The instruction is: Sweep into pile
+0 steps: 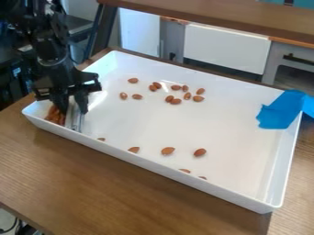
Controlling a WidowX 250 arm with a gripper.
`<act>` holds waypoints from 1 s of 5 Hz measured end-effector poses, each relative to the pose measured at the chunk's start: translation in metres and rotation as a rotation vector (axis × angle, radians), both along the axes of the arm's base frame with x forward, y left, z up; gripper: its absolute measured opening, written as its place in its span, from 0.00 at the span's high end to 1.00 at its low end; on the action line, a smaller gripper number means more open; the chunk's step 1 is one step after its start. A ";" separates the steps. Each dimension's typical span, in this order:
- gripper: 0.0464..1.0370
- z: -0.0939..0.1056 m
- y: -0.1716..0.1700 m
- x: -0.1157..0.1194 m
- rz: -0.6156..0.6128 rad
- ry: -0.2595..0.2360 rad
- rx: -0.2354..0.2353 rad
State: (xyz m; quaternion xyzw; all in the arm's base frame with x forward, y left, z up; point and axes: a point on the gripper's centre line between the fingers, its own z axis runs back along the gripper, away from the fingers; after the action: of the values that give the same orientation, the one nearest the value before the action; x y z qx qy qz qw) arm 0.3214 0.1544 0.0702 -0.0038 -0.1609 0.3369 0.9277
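Almonds (168,150), distribution in the white tray (153,166) on the tabletop (110,183). You have a dense cluster (55,114) in the left corner, beside the gripper (70,111); the others lie loose, in a group towards the far wall and in a thin line along the near wall. A narrow, pale tool (76,118) stands below the gripper, just right of the cluster. Whether the jaws are clamped on it or only beside it, you cannot tell from this view.

Likely faults: (a) if your hold on the tool is weak, it may twist against the tray floor and let almonds slip past its edge; (b) a stroke directed away from the corner could drag the cluster apart; (c) almonds close to the near wall, partly hidden by its rim, may be missed, or wedged if you press the tool against the wall; (d) a fast stroke through the far group may roll almonds sideways; (e) hard contact with a wall could shift the tray, despite the blue tape (279,110) at its right corner.
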 end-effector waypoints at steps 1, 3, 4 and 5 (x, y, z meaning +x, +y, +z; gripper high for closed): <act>0.67 0.008 -0.017 0.008 0.007 -0.004 -0.047; 0.67 0.046 -0.113 0.049 0.004 0.010 -0.072; 0.67 0.065 -0.161 0.063 -0.060 -0.021 -0.059; 0.67 0.060 -0.210 0.066 -0.142 -0.018 -0.027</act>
State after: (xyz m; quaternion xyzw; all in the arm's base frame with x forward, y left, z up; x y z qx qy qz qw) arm 0.3878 -0.0560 0.1301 -0.0305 -0.1639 0.2723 0.9477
